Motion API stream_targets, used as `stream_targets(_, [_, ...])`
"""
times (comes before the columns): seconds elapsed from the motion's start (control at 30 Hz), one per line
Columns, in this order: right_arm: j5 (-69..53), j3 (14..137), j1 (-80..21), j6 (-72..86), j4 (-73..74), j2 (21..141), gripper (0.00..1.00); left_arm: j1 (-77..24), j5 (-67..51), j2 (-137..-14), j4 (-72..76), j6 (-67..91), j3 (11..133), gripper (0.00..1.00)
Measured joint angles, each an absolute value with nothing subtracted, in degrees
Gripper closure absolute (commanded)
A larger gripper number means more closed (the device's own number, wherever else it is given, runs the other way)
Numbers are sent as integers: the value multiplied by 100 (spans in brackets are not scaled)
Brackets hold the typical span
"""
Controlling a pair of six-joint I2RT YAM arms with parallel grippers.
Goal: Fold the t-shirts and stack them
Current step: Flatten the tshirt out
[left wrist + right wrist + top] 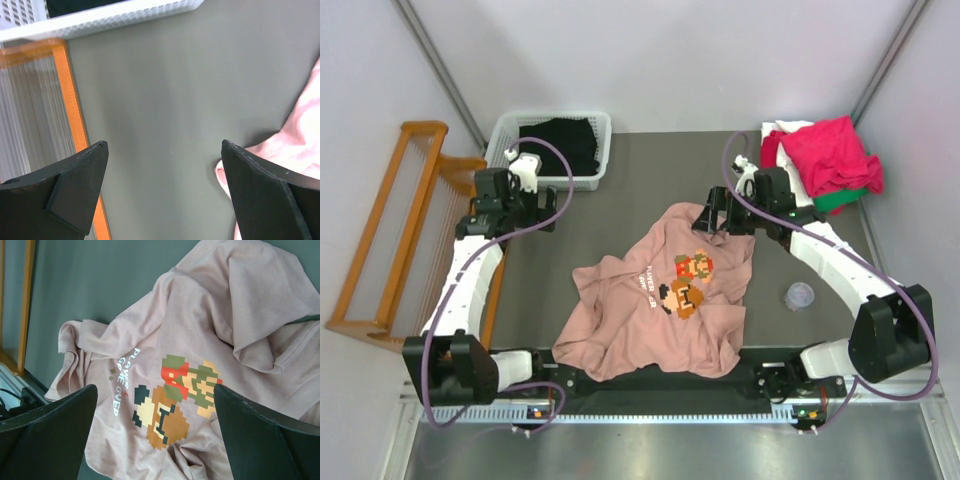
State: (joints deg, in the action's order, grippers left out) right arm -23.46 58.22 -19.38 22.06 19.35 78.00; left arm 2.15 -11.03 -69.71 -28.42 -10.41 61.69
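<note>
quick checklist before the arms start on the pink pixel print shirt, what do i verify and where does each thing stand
1. Dusty-pink cloth t-shirt with a pixel-art print laid flat: not ok, crumpled, sleeves bunched.
2. Left pincer open and empty: ok, jaws wide over the bare grey table.
3. Right pincer open and empty: ok, jaws wide above the print.
4. Left pincer above cloth: not ok, only the t-shirt's edge shows beside one finger.
5. Small clear round cap off the t-shirt: ok, lying apart.
6. Crimson-pink cloth shirt folded on the far-corner pile: not ok, heaped loose.
</note>
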Motion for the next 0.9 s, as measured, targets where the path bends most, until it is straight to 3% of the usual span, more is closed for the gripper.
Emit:
stream_targets(0.53, [-1612,5701,-1299,2552,1704,8541,0,222,-250,-7695,-3194,-578,6208,1])
stream_targets(0.7, [-318,6139,-2110,2174,2235,9098,0,220,-510,-7601,-3192,-733,6154,1])
stream_targets(0.9, [349,6580,-2716,1918,2370,9824,0,-174,-851,-7548,-3356,-788,6077,1])
